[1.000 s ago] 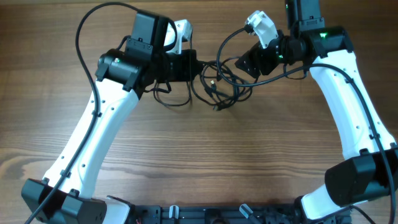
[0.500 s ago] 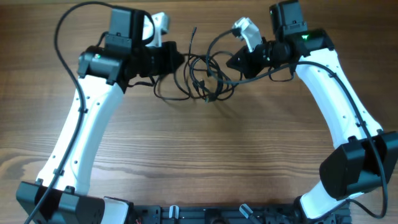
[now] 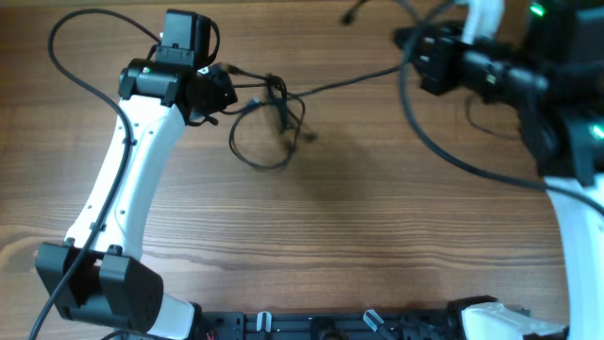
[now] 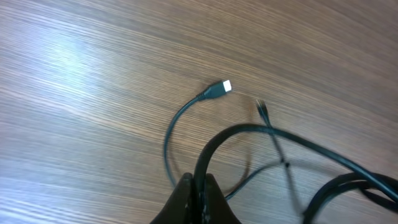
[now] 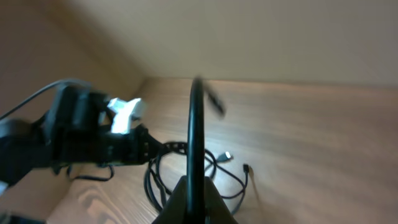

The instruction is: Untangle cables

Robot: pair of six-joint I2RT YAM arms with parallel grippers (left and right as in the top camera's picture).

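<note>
So, where are the cables (image 3: 281, 106)?
— Looped above the counter (image 3: 340, 227), just left of centre. The left hand (image 4: 198, 183) pinches one strand. The right hand (image 5: 194, 186), raised far right, pinches a strand leading off them.

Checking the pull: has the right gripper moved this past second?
Yes. Against the table, the right gripper, holding a cable, went right and toward the far edge.

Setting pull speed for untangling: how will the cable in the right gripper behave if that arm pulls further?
Likely floppy: the cables hang in loose loops above the table. Probably light: the strand to the right gripper spans the gap with little sag. It may drag the rest along, since the left gripper pinches only one length.
</note>
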